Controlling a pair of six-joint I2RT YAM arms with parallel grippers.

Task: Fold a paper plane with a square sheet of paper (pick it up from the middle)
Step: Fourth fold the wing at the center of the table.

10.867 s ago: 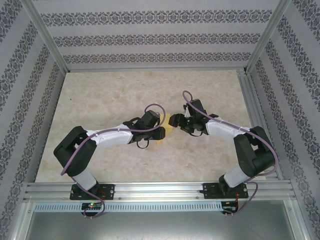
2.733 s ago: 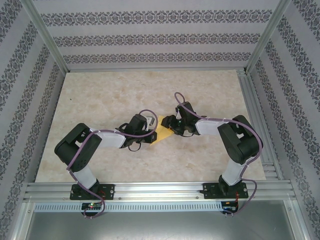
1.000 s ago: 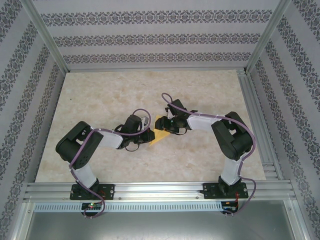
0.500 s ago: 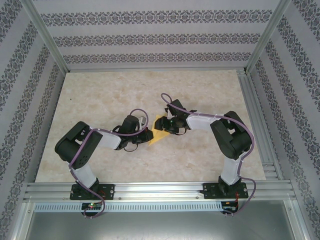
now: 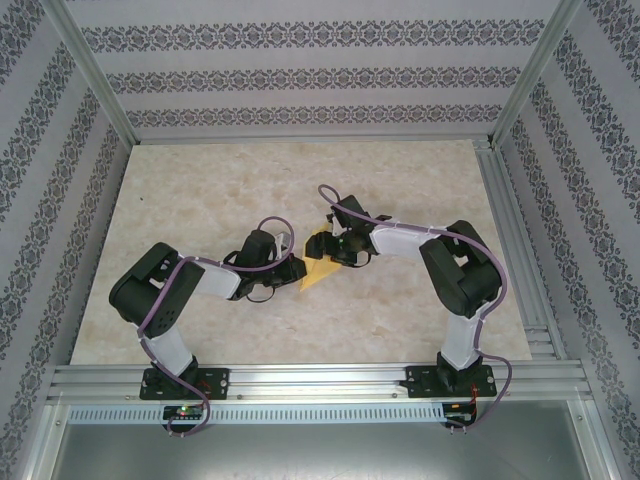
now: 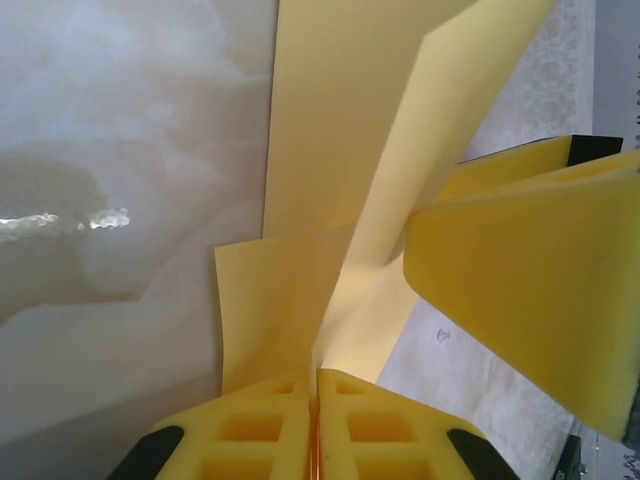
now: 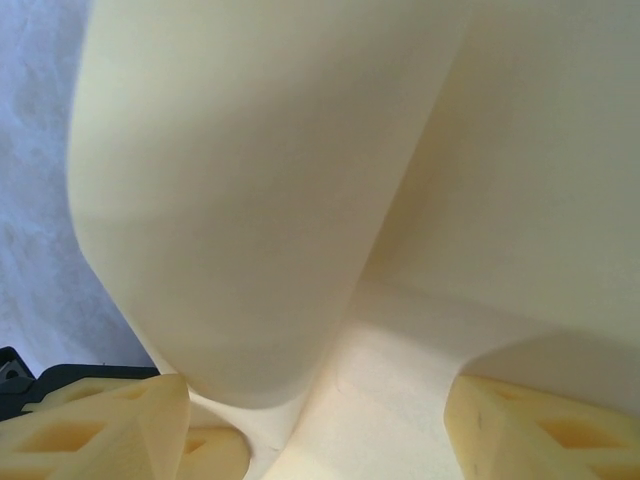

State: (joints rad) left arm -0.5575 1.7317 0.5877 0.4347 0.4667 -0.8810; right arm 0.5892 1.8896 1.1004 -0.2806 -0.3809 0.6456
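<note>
Pinching folded square sheet of paper [image 6: 340, 150] at one edge: left jaws clamped together on it; right jaws spread apart, curled yellow flap between them. Sheet sits at counter [image 5: 180, 200] middle, between arms.

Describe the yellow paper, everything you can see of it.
The yellow paper is thin, plain and matte, creased into layered flaps that taper to a point toward the near side. It sits near the middle of the table, partly standing rather than flat; whether it touches the surface cannot be told. The left gripper is shut on one edge. The right gripper straddles a bulging curl with its fingers apart, one pad against a flap.
</note>
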